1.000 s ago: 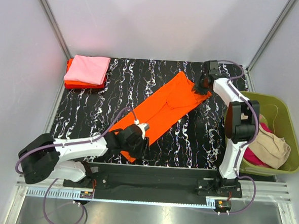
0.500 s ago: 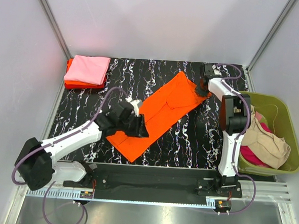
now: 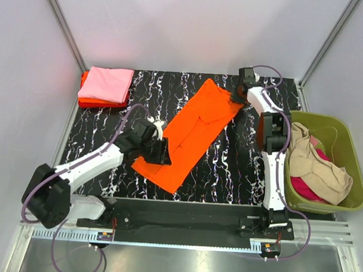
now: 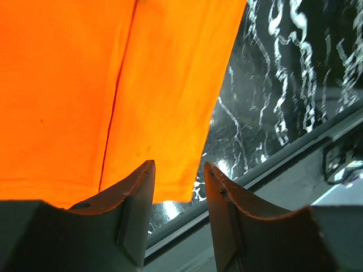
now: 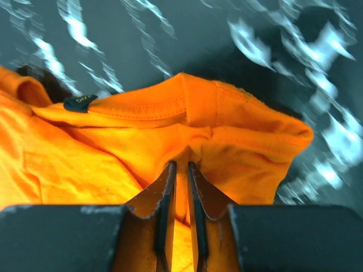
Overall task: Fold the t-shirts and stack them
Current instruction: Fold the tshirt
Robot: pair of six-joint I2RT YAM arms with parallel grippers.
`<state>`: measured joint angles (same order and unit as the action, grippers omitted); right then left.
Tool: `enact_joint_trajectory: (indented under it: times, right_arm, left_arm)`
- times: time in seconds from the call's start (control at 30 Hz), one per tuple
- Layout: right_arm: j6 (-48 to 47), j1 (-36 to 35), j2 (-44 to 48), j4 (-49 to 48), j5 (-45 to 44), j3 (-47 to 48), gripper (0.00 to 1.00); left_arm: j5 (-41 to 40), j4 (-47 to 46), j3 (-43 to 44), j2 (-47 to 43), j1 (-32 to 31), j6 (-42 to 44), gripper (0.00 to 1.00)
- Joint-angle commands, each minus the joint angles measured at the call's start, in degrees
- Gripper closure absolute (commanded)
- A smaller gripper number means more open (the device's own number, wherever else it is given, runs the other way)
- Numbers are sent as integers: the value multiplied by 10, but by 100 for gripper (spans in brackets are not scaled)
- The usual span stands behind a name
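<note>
The orange t-shirt [image 3: 191,133] is laid diagonally mid-table, judged mid-straightening; its far collar is pinched by the right gripper [image 5: 180,169]; the left gripper [image 4: 178,177] is held spread over the near hem; closing there is needed next.

Plain white walls [image 3: 194,26] all round, with silver metal posts [image 3: 61,24] running into the back corners. The table [image 3: 241,170] top is black with white marble veins, shiny metal strip [image 3: 180,262] along the near edge. Soft, even light.
</note>
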<state>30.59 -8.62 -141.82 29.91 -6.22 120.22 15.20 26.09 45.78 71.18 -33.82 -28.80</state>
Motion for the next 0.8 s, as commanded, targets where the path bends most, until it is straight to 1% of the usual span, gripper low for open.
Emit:
enact_joint_trajectory:
  times: [0.0,0.07,0.1,0.17,0.23,0.3,0.37,0.47,0.6,0.67,0.77]
  right_arm:
    - [-23,-2,-61,8,52,91,79]
    - [-25,-2,-79,16,60,138,79]
    - [-27,-2,-93,19,71,151,79]
    - [-33,-2,-103,27,87,184,78]
    - [-33,-2,-101,30,97,193,75]
    - [-33,-2,-75,30,106,183,71]
    - [-33,-2,-52,31,110,166,69]
    - [-31,-2,18,31,108,137,64]
    - [-34,-1,82,34,107,99,60]
    - [-38,-1,105,35,103,70,59]
    - [-39,-1,152,35,95,26,59]
  left_arm:
    - [22,-51,-20,37,-37,-6,56]
    - [14,-67,-20,55,-57,-17,56]
    - [14,-74,-22,73,-76,-21,56]
    - [11,-104,-24,91,-92,-35,56]
    - [18,-128,-25,123,-105,-42,57]
    - [23,-139,-25,147,-109,-44,58]
    - [19,-148,-27,155,-115,-45,58]
    - [4,-158,-31,169,-140,-56,59]
    - [-10,-183,-47,191,-178,-93,59]
    - [-5,-216,-58,194,-192,-121,59]
    - [-6,-247,-47,211,-233,-146,59]
